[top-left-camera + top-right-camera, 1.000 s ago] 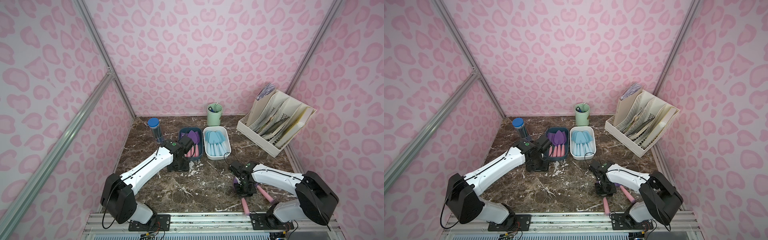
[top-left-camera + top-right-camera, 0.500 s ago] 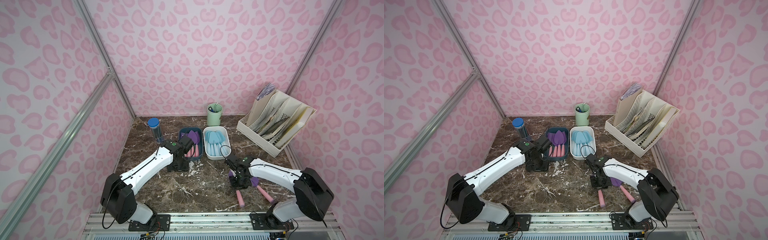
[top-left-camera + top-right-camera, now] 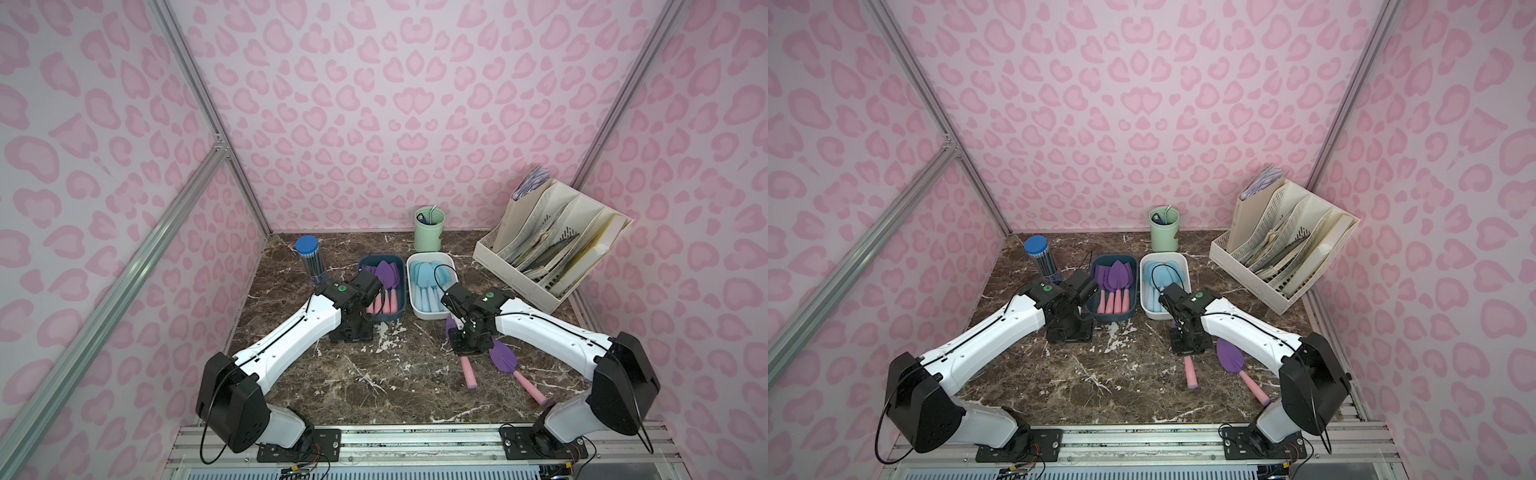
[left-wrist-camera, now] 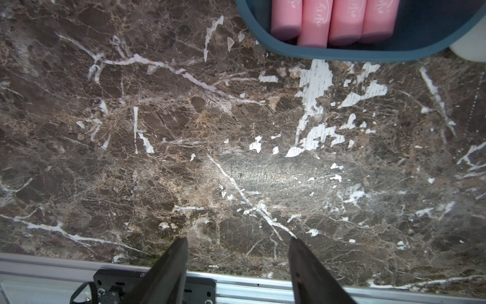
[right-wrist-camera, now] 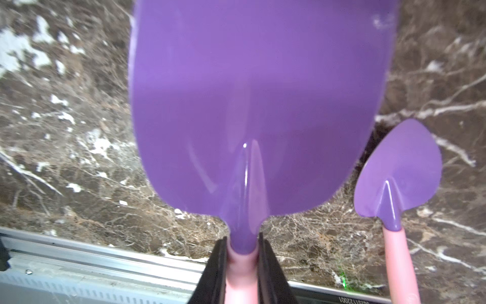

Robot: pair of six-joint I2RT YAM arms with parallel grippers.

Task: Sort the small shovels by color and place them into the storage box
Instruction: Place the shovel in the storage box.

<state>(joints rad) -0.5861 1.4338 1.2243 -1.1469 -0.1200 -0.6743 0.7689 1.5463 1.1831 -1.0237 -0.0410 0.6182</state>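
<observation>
**Purple shovel clamped at the neck, one more loose on the table**

Brown marble tabletop carries everything. At its far middle two storage boxes stand side by side. The dark blue box on the left holds purple shovels with their pink handles pointing near. The white box on the right holds light blue shovels.

Just near the white box, the right gripper is clenched on the held shovel. Its jaws pinch the spot where the purple neck meets the pink handle. The blade points far and the handle trails near. Whether it hangs clear of the marble I cannot say for sure.

A loose shovel with a pointed purple blade lies flat just to the right, handle running near and right.

The left gripper hovers over bare marble near the dark blue box, jaws parted and holding nothing.

Both shovels look like thin moulded plastic, so probably light, stiff and hard to damage. The glossy surface could be slippery, and the round handle may swivel between flat pads. The neck looks the sound place to hold, close to the blade's weight. For the loose one, I would take the pink handle right beside the neck.
</observation>
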